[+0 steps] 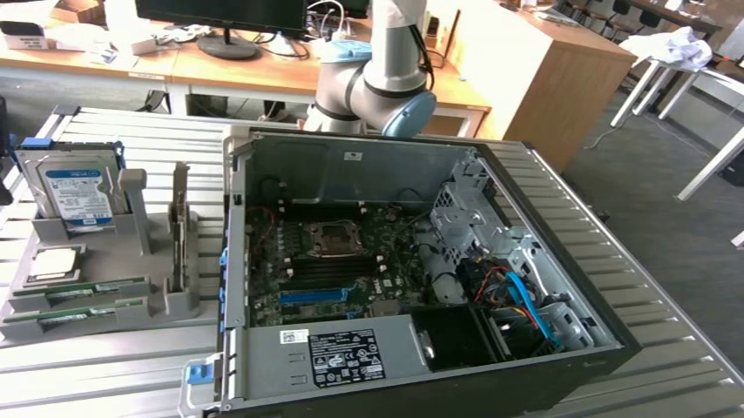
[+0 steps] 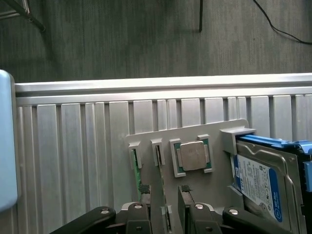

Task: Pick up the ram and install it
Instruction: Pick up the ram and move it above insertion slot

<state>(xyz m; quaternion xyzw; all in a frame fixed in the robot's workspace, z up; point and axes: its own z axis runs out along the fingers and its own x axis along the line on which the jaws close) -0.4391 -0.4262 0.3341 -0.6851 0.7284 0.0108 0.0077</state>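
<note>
Two green ram sticks (image 1: 82, 290) (image 1: 72, 317) rest on edge in slots at the near end of a grey holder (image 1: 163, 300), on the exterior view's left. From the wrist camera, the same two rams appear as thin edges (image 2: 135, 165) (image 2: 159, 156) in side-by-side slots. My gripper (image 2: 164, 195) hangs above the holder, open and holding nothing. One black fingertip (image 2: 144, 189) is over the first ram, the other fingertip (image 2: 184, 189) is beside the processor chip (image 2: 194, 156), and the second ram runs in between. The open computer case (image 1: 250, 261) shows the motherboard (image 1: 337, 261).
A blue-labelled hard drive (image 1: 76, 187) (image 2: 258, 180) stands upright at the holder's far end, with the silver processor chip (image 1: 58, 261) beside it. Tall grey posts (image 1: 180, 226) rise from the holder. The ribbed metal table (image 1: 104, 366) runs to an edge (image 2: 161, 85) above grey floor.
</note>
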